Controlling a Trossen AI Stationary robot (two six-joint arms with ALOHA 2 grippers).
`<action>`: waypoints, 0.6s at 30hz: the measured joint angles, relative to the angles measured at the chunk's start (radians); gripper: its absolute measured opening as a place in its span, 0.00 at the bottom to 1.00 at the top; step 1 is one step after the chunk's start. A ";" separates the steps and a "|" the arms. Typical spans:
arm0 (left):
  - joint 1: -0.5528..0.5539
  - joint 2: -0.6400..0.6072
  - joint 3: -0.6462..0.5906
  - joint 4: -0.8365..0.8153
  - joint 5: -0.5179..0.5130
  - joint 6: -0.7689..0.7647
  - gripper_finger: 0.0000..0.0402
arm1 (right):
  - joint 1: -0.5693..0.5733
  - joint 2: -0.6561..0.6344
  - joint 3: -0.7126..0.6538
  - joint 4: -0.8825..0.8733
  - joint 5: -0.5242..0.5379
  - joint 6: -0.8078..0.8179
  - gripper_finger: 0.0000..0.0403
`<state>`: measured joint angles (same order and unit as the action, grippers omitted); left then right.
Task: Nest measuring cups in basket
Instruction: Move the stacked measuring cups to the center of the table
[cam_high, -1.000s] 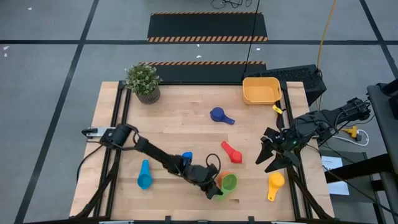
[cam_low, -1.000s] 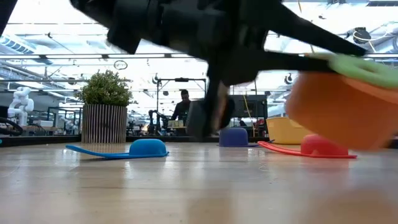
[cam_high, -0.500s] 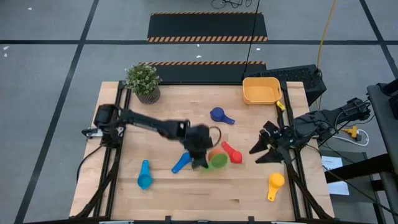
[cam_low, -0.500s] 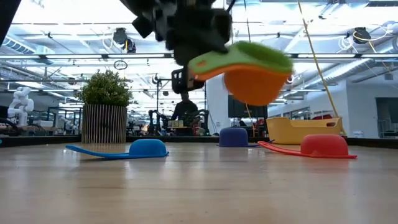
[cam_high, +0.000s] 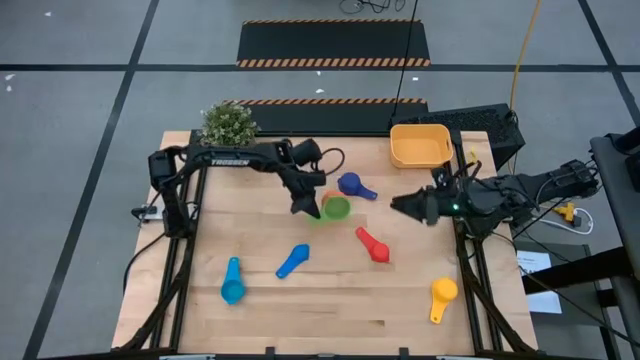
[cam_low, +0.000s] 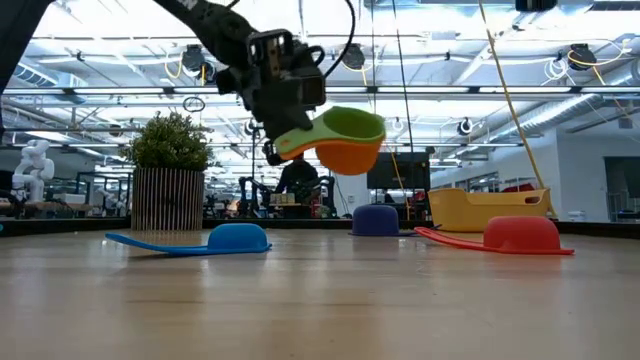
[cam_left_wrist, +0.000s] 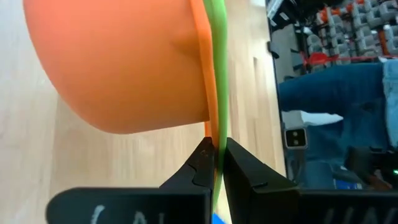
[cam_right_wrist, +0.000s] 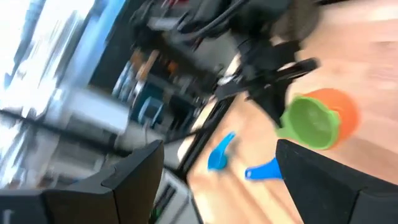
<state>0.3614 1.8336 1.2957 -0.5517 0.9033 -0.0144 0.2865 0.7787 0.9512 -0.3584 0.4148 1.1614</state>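
Note:
My left gripper (cam_high: 310, 207) is above the table's middle, shut on a green measuring cup (cam_high: 335, 208) nested in an orange one (cam_low: 350, 156). My right gripper (cam_high: 400, 206) stands open at the right, pointing toward the table's middle and toward that pair (cam_right_wrist: 314, 121). Dark blue (cam_high: 352, 185), red (cam_high: 372, 245), blue (cam_high: 291, 261), teal (cam_high: 232, 283) and yellow (cam_high: 441, 297) cups lie on the table. The yellow-orange basket (cam_high: 419, 146) stands at the far right corner. My left gripper pinches the two stacked flat handles (cam_left_wrist: 216, 138), green on orange, between its two fingers (cam_left_wrist: 200, 167). It comes from the table's left, slanting down. The nested bowls (cam_low: 348, 140) hang clear of the table beyond the fingertips, mouths up and somewhat tilted.
A potted green plant (cam_high: 229, 125) stands at the far left corner. The dark blue cup lies just beyond the held pair toward the basket. The table's near middle is bare wood (cam_high: 340, 310). A person (cam_low: 297, 180) shows in the room behind.
My left gripper has carried the nested green and orange cups up from the near edge toward the table's middle and far side, rolling its wrist on the way. My right gripper has swung round toward the table's middle and stayed open.

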 joint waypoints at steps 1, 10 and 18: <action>0.015 0.000 -0.005 0.000 0.011 0.013 0.03 | -0.017 0.001 0.000 -0.007 0.006 0.024 0.75; 0.077 0.000 -0.173 0.034 0.124 0.091 0.05 | -0.161 0.027 0.000 -0.096 -0.074 0.147 0.75; 0.086 0.000 -0.304 0.092 0.174 0.080 0.06 | -0.297 0.073 -0.001 -0.110 -0.137 0.101 0.75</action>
<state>0.4477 1.8336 0.9916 -0.4601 1.0773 0.0659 -0.0101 0.8522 0.9498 -0.4684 0.2773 1.2622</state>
